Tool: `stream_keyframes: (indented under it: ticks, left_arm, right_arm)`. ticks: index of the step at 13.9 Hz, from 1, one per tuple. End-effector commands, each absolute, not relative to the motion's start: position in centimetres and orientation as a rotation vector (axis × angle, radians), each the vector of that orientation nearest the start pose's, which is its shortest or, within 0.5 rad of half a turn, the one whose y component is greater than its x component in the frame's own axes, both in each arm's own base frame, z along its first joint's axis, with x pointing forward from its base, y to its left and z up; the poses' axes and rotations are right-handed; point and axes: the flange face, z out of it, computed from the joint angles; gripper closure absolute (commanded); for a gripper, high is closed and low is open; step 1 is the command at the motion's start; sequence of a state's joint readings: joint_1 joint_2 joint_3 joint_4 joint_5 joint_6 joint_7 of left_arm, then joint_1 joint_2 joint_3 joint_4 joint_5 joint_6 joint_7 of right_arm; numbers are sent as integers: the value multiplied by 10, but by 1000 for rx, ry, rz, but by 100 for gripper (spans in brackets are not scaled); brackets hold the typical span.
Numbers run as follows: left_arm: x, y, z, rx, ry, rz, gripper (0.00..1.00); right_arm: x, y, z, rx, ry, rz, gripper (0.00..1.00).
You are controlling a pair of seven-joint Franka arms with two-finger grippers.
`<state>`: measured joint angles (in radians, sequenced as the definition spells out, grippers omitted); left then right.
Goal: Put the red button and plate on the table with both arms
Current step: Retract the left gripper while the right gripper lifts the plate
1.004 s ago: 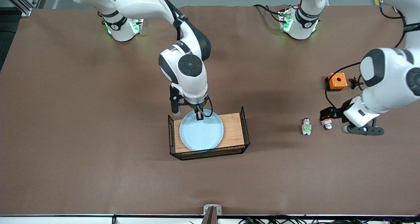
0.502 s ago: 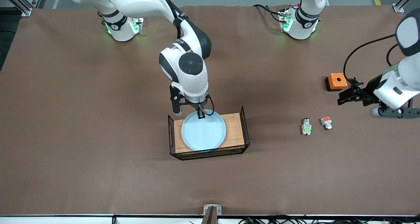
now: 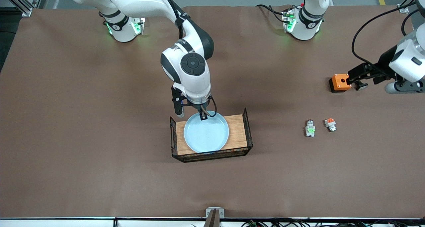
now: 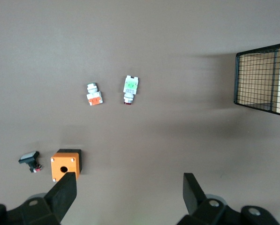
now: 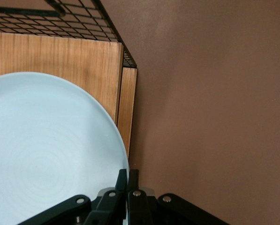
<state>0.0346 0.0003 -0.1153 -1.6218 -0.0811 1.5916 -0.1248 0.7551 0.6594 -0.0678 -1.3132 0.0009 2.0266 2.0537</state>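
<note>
The right white jointed arm reaches out from its base to the middle of the table, wrist turned straight down, its black two-finger right gripper (image 3: pixel 203 117) (image 5: pixel 127 183) pinched shut on the rim of the pale-blue round plate (image 3: pixel 206 133) (image 5: pixel 46 150). The left arm is held up over its own end of the table, its black left gripper (image 3: pixel 358 74) (image 4: pixel 130 192) spread wide and holding nothing.

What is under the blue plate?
The plate rests on the wooden tray, its rim pinched by the right end effector. The board directly beneath the plate is covered, so anything there cannot be seen.
</note>
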Motion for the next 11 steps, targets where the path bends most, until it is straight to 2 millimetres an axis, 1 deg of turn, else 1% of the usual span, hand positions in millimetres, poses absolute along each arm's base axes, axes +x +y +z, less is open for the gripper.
stream_keyframes:
  ticks: [1, 2, 3, 4, 6, 7, 9, 10, 11]
  left_arm:
    - [539, -62, 615, -3199, -99, 72, 0]
    - [535, -67, 621, -3198, -89, 56, 0]
    - [532, -70, 622, -3195, -88, 58, 0]
    - [529, -70, 627, -3185, -88, 41, 0]
    - [525, -79, 630, -3173, -68, 39, 0]
    - [524, -79, 630, -3172, -67, 48, 0]
    - [518, -79, 639, -3173, -67, 24, 0]
    - [516, -79, 640, -3171, -67, 29, 0]
    - [511, -81, 646, -3170, -61, 24, 0]
  right_arm:
    - [555, 478, 363, -2467, 1937, -42, 98]
    - [552, 480, 368, -2484, 1939, -36, 98]
    - [550, 479, 383, -2485, 1940, -34, 98]
    - [547, 477, 403, -2479, 1935, -32, 98]
    - [542, 473, 422, -2481, 1936, -25, 98]
    - [539, 469, 436, -2488, 1929, -23, 98]
    - [536, 454, 465, -2563, 1849, -12, 98]
    - [538, 437, 484, -2614, 1785, 26, 98]
    - [546, 410, 503, -2654, 1716, 87, 98]
